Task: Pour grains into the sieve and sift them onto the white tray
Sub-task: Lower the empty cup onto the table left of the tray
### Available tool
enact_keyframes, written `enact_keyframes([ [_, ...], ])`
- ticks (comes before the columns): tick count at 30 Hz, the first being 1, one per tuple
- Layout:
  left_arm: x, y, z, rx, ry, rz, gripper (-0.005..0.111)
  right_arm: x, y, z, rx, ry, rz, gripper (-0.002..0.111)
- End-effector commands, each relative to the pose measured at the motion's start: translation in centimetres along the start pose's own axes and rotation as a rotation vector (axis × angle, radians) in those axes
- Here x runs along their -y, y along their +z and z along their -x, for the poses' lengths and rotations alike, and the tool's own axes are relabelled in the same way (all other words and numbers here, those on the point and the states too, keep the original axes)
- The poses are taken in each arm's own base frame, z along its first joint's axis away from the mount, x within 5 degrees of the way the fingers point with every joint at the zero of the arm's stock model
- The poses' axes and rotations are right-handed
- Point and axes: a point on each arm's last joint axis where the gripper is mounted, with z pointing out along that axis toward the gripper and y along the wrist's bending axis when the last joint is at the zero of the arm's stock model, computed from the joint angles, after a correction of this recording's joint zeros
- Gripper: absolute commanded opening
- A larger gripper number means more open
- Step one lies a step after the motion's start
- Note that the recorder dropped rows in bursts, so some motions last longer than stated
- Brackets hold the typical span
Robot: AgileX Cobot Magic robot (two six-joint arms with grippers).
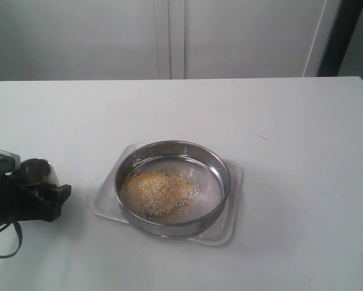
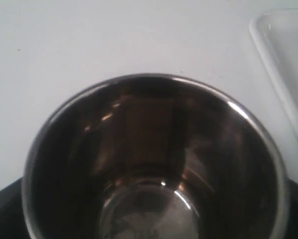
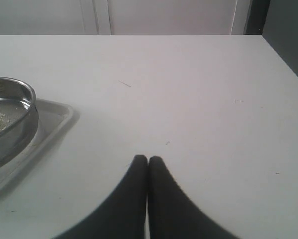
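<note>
The sieve, a wide steel ring, stands on the white tray at the table's middle. A heap of yellow and pale grains lies on the left part of its mesh. At the far left a small steel cup stands upright and looks empty inside. My left gripper straddles it, black jaw parts showing on both sides of the rim; whether they touch the cup is not clear. My right gripper is shut with nothing in it, well above bare table to the right of the tray and sieve.
The white table runs back to a pale wall with cabinet doors. A dark gap lies past the table's far right corner. One corner of the tray lies close beside the cup.
</note>
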Motion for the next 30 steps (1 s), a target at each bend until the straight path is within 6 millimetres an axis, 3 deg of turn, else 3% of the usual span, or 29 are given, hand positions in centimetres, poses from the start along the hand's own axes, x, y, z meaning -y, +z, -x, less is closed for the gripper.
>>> enact_keyframes([
  [1, 0.0, 0.0, -0.3, -0.018, -0.001, 0.0, 0.106, 0.0, 0.0, 0.0, 0.013, -0.003, 0.002, 0.0],
  [11, 0.0, -0.2, 0.5, 0.041, 0.0, 0.0, 0.105, 0.0, 0.0, 0.0, 0.013, -0.003, 0.002, 0.0],
  [30, 0.2, -2.6, 5.1, 0.247, 0.013, 0.003, 0.105, 0.0, 0.0, 0.0, 0.013, -0.003, 0.002, 0.0],
])
